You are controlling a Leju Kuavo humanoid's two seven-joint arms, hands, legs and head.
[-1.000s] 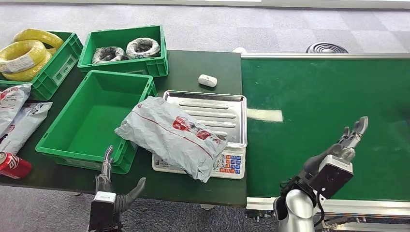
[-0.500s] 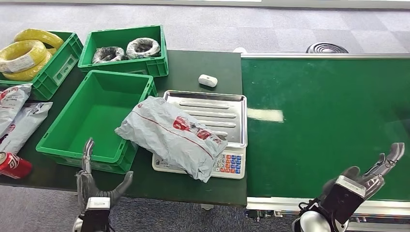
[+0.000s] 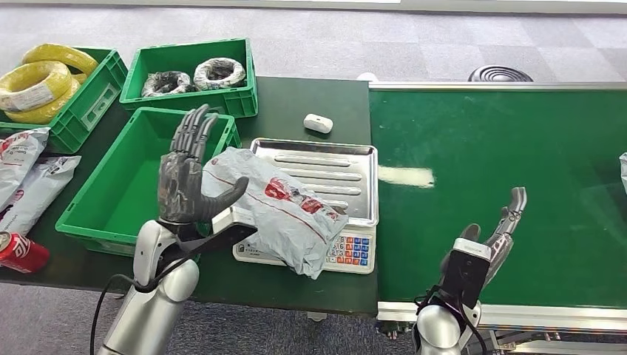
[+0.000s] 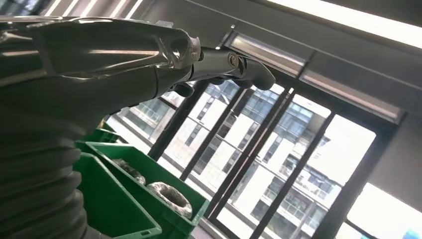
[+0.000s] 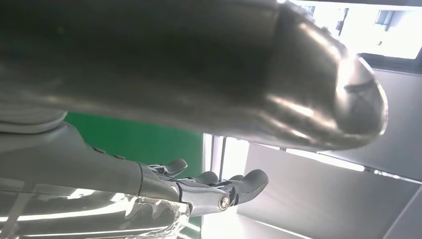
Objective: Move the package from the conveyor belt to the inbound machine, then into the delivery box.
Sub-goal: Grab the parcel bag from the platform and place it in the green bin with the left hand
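The package [image 3: 268, 207] on the scale [image 3: 325, 174] looks soft and light; the left hand [image 3: 188, 174], fingers spread and empty, should pinch its crumpled near edge.

A grey carpet-tiled floor [image 3: 414, 44] lies beyond a dark green table [image 3: 310, 96]. Tall dark-framed windows [image 4: 278, 164] show bright daylight and buildings outside, under a long ceiling light strip [image 4: 358, 20].

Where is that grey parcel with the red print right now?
In the head view the grey package lies on the scale, overhanging its left edge, beside the empty green bin, with the left hand raised beside it.
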